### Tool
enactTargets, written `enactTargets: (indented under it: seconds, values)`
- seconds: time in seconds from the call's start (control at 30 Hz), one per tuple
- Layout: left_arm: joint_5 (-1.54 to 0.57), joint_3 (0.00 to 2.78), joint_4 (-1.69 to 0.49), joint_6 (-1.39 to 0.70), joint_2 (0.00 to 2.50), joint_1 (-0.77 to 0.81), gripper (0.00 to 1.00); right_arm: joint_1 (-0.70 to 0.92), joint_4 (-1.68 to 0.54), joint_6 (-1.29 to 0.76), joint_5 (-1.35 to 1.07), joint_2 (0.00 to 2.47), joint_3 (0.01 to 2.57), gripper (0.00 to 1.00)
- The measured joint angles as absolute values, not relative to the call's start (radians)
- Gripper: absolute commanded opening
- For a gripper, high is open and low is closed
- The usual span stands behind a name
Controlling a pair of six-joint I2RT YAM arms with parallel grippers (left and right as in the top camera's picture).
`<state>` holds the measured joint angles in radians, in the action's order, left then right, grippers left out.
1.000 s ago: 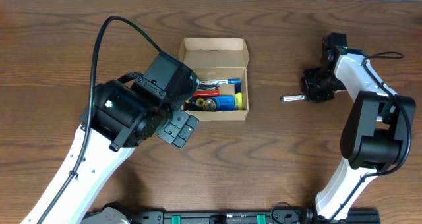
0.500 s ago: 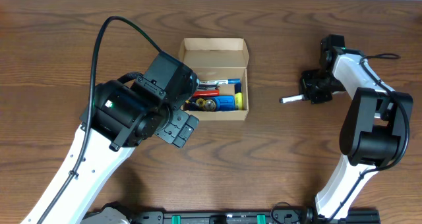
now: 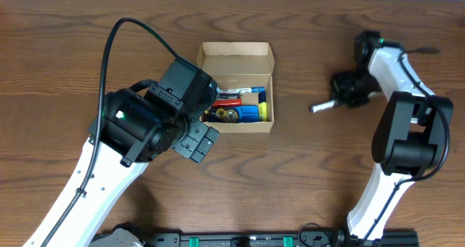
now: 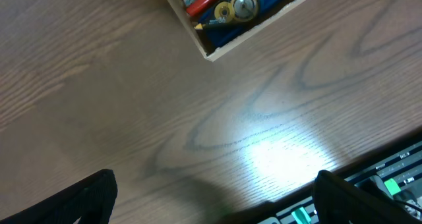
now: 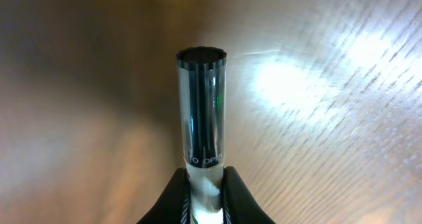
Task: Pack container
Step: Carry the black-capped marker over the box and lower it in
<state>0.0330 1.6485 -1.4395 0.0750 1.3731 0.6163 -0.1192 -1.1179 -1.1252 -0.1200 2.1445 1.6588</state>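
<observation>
The container [image 3: 237, 55], a small tan cardboard box with its flap lid open at the back, sits at table centre. It holds red, blue and yellow items; its near corner shows in the left wrist view [image 4: 211, 49]. My left gripper [image 4: 211, 197] is open and empty, just in front of and left of the box. My right gripper [image 3: 341, 96] is at the right, shut on a marker [image 3: 322, 106] with a clear black-ended cap. The marker sticks out toward the box. In the right wrist view the fingers [image 5: 175, 191] clamp the marker [image 5: 202, 112] above the wood.
The wooden table [image 3: 305, 174] runs to a pale wall edge at the back. A black rail with green lights [image 3: 240, 240] lies along the front edge. The left arm's bulk [image 3: 145, 123] overhangs the box's left front corner.
My right gripper has risen and shifted slightly toward the back with the marker held. The left arm and the box have not moved.
</observation>
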Motion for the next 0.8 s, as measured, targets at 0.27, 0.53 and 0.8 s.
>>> enactTargets:
  seconds: [0.27, 0.53, 0.8]
  values:
    - [0.033, 1.649, -1.439, 0.075, 1.373, 0.616, 0.95, 0.008, -1.223, -0.896, -0.117, 2.144, 2.045, 0.01]
    - [0.033, 1.649, -1.439, 0.075, 1.373, 0.616, 0.95, 0.252, -1.208, -0.490, -0.121, 2.144, 2.221, 0.01]
    - [0.033, 1.648, -1.439, 0.075, 1.373, 0.616, 0.95, 0.463, -1.241, 0.237, -0.192, 2.144, 2.224, 0.01]
